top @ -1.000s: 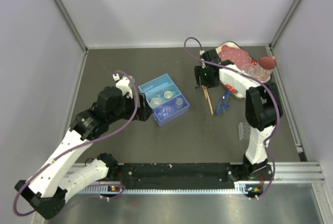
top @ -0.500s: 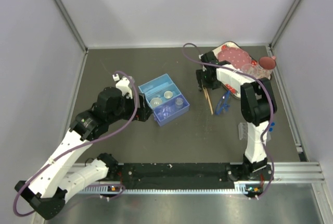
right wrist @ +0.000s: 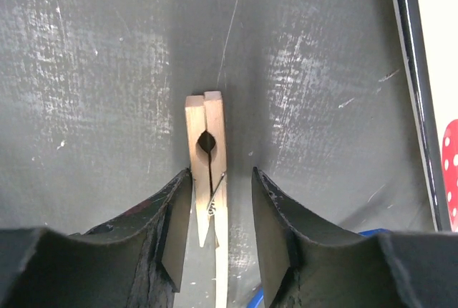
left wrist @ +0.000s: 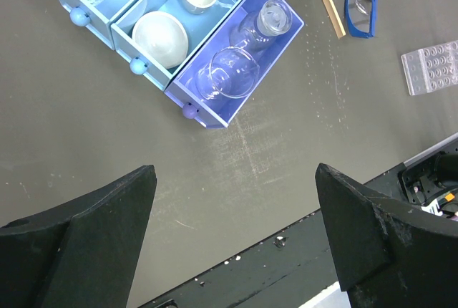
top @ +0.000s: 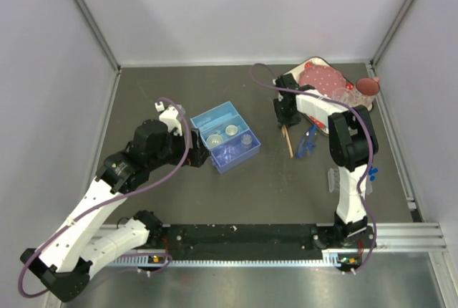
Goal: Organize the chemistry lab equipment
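your right claw (right wrist: 220,175) stands to the right of the blue drawer box (top: 207,119). its jaws are part-spread and straddle the head of the wooden tongs (right wrist: 207,157). one finger (right wrist: 172,229) looks to be against the wood and the other stands off it, so no pinch is confirmed. the tongs lie flat on the table (top: 243,200), well right of the box. your left claw (left wrist: 236,243) hangs over the table on the near side of the box, spread wide and holding nothing. the clear well rack (left wrist: 433,68) lies further right of the box, nearer the arm bases.
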